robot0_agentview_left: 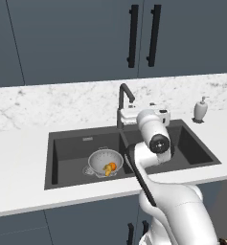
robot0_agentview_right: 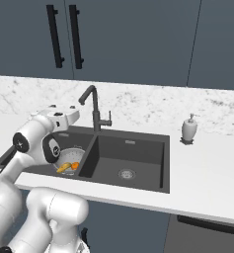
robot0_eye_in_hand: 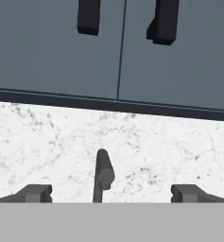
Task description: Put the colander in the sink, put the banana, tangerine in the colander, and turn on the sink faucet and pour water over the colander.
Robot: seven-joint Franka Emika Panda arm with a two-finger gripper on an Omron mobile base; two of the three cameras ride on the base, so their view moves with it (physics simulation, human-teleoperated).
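Note:
The pale grey colander (robot0_agentview_left: 99, 158) (robot0_agentview_right: 78, 152) sits in the left basin of the dark sink (robot0_agentview_left: 67, 153) (robot0_agentview_right: 138, 150). Inside it lie the yellow banana (robot0_agentview_left: 107, 169) (robot0_agentview_right: 63, 168) and the orange tangerine (robot0_agentview_left: 113, 166) (robot0_agentview_right: 75, 166), touching each other. The dark gooseneck faucet (robot0_agentview_left: 124, 94) (robot0_agentview_right: 92, 97) stands behind the centre divider. My gripper (robot0_agentview_left: 120, 116) (robot0_agentview_right: 76, 115) (robot0_eye_in_hand: 112, 193) hovers level, right in front of the faucet stem and above the divider. It is open, its finger tips wide apart. A dark rod-like part of the faucet (robot0_eye_in_hand: 103, 171) stands between them, untouched. No water is visible.
A white soap dispenser (robot0_agentview_left: 200, 110) (robot0_agentview_right: 189, 129) stands on the marble counter right of the sink. Dark upper cabinets with black handles (robot0_agentview_left: 132, 36) (robot0_eye_in_hand: 89, 16) hang over the marble backsplash. The right basin holds only its silver drain (robot0_agentview_right: 126, 173).

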